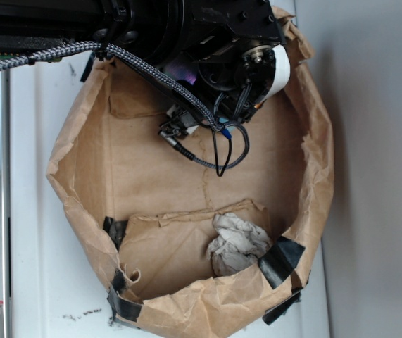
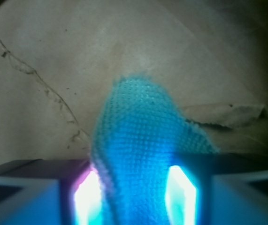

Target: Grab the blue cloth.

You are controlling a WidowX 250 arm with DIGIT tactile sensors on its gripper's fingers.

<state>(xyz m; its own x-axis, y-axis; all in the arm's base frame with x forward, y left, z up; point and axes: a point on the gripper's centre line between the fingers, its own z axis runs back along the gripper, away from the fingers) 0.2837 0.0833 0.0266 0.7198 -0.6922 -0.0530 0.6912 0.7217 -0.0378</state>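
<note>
Blue cloth: the blue cloth (image 2: 141,140) sits pinched between my two fingers (image 2: 89,197), rising out of my hand (image 2: 134,197) toward the brown paper beyond
Hand: closed onto the cloth, which fills the gap from one glowing pad to the other
Location: I hang inside a brown paper bag (image 1: 81,176), over its far end; from the exterior view my own arm hides the cloth
Count: one blue cloth; one crumpled off-white rag (image 1: 237,243); one bag, patched with several black tape strips (image 1: 281,262)
Axis: the cloth's long axis runs straight away from my hand, its rounded tip pointing outward
Rag: lies at the bag's near end, well apart from me
</note>
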